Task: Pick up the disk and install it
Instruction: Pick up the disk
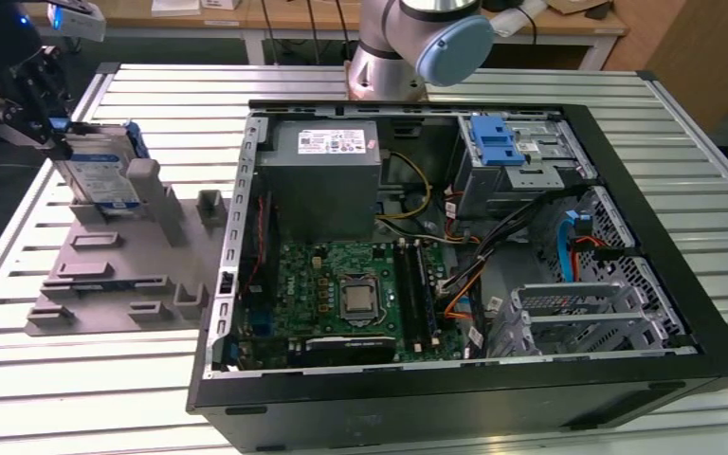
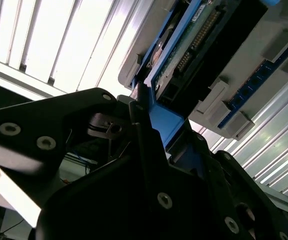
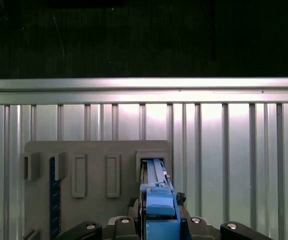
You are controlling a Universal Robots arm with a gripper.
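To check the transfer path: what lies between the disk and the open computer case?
In the exterior view, upright posts of the grey fixture stand between the disk and the computer case.

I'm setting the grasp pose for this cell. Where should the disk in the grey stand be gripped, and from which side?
Take the disk by its top edge, across the thin blue bracket, coming straight down. It stands on edge in a slot of the grey stand, so its lower part is walled in and the top is free to lift out.
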